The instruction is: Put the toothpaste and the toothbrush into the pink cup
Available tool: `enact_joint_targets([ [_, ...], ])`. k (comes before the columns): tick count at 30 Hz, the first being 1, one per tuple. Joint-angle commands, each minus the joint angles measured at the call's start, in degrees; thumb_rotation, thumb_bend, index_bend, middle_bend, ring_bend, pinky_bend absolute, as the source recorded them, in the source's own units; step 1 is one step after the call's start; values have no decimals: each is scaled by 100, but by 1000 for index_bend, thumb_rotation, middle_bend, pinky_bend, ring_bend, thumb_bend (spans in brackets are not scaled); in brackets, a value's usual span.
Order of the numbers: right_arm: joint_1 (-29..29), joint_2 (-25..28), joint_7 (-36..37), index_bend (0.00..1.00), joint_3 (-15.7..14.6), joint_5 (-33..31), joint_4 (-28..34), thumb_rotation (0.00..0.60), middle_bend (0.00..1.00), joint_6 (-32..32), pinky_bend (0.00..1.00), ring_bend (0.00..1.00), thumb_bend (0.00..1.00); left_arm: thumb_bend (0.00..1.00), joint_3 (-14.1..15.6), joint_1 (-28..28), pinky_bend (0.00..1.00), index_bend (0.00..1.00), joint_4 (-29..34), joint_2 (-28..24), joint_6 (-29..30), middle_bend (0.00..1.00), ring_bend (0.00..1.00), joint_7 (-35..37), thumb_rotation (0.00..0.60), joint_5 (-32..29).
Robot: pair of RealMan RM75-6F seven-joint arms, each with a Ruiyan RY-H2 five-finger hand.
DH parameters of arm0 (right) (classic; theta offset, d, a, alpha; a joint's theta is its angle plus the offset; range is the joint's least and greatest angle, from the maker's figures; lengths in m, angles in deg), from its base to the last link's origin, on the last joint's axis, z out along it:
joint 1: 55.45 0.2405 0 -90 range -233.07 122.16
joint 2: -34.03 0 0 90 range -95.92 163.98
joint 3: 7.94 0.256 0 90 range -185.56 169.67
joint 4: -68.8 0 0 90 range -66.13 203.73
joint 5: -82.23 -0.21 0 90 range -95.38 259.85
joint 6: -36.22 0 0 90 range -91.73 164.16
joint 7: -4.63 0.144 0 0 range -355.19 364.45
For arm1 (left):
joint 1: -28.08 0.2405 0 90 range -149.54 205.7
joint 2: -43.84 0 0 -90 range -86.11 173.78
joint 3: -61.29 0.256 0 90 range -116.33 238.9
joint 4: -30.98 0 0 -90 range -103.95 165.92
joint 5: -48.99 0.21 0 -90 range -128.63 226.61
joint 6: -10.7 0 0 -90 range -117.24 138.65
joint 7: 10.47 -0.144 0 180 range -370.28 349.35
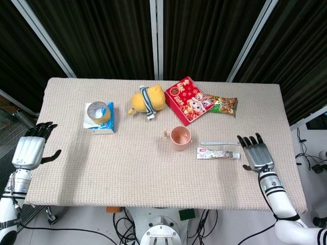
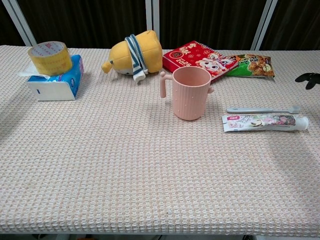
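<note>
— Where is the cup?

— At the middle of the tabletop [image 1: 153,168] you see the pink cup [image 1: 180,137] standing up. At its 3 o'clock lie the toothbrush [image 1: 218,143] and, just below it, the toothpaste [image 1: 218,152], side by side.

— What about your hands?

— Your right hand [image 1: 257,154] is at 3 o'clock of the toothpaste, fingers spread, holding nothing. Your left hand [image 1: 30,149] is off the 9 o'clock edge, fingers apart, holding nothing too.
</note>
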Motion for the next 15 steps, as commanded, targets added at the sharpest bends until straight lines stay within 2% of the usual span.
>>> enact_joint_targets([
  [1,43,-298,292,284,-144,354,-445,600,311,-137,94,274,341,207,32,71,244,163,-39,6,55,143,121,38,515,68],
  [15,343,-901,467,357,-34,513,-951,600,338,-304,106,270,379,207,-17,230,244,163,-325,70,25,143,121,362,512,122],
])
